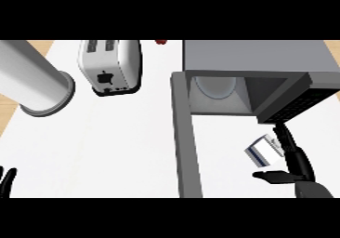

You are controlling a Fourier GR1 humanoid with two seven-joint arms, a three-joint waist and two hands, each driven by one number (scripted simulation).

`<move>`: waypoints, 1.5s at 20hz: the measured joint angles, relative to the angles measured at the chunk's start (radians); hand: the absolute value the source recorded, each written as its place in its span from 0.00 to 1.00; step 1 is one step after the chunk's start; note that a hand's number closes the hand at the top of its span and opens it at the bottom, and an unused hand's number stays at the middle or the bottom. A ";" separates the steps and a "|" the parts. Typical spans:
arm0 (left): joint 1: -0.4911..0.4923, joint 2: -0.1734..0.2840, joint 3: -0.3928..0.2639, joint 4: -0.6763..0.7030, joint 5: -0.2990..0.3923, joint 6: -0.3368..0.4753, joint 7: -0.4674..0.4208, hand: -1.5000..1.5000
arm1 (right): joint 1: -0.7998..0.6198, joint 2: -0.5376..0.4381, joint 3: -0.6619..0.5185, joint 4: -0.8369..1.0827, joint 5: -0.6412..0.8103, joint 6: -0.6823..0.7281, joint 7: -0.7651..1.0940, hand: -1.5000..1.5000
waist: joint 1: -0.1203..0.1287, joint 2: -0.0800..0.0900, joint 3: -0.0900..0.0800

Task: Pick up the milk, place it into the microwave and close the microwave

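1. Our right hand point(296, 168) is open at the milk, just below the open microwave point(255, 62).
2. Our left hand point(4, 181) rests open at the lower-left edge.

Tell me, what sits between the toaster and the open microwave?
A small red item, partly in view at the top edge: in the head view, otherwise only bare white counter separates the toaster from the microwave. Its open door reaches toward the viewer, right of that stretch.
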 measured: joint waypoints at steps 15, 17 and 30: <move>-0.006 0.002 0.029 0.016 0.011 -0.021 -0.011 0.00 | 0.001 0.046 -0.035 -0.033 -0.123 0.115 0.045 1.00 | -0.013 0.005 0.005; -0.012 -0.002 0.030 0.032 0.004 -0.021 -0.022 0.00 | 0.001 0.065 -0.042 -0.042 -0.143 0.121 0.053 1.00 | -0.016 0.005 0.004; 0.025 0.003 0.067 0.005 0.040 -0.036 -0.009 0.00 | 0.021 0.161 0.009 -0.165 -0.198 0.140 0.111 1.00 | -0.037 0.001 0.007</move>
